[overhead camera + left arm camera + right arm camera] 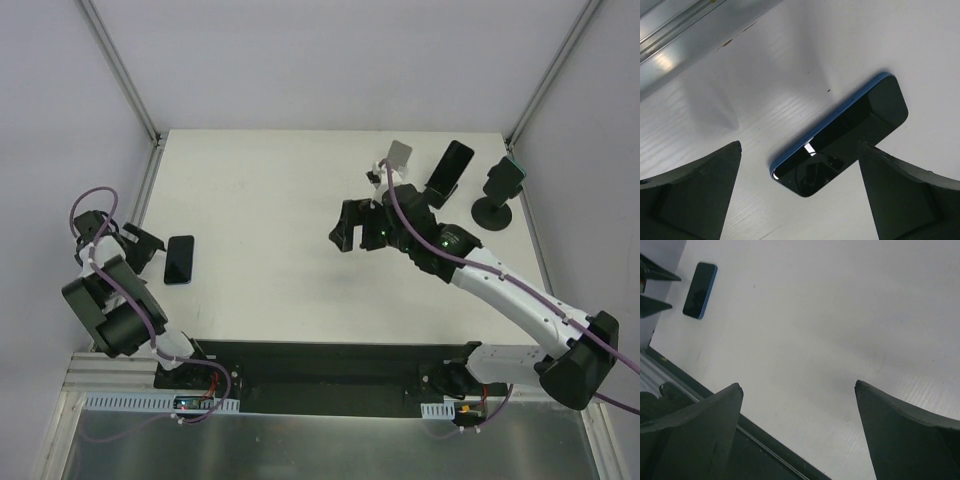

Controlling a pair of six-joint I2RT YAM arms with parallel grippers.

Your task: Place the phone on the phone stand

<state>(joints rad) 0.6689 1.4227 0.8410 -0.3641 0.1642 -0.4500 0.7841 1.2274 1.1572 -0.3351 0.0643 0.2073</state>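
- Top external view: flat on the white table [270,200], at left, a blue-cased, black-screened slab phone [180,259].
- Just left of it, left gripper [146,245], jaws spread wide, gripping nothing.
- Mid-table, right of centre, right gripper [356,232], likewise wide open and empty.

Dark fingers [690,200] of the left tool [150,248] run off the bottom edge of its wrist view. Behind the right tool [349,228], its arm hides the foot of a small white tilted stand [401,154]; what tops the black round-footed stand [493,208] is unclear.
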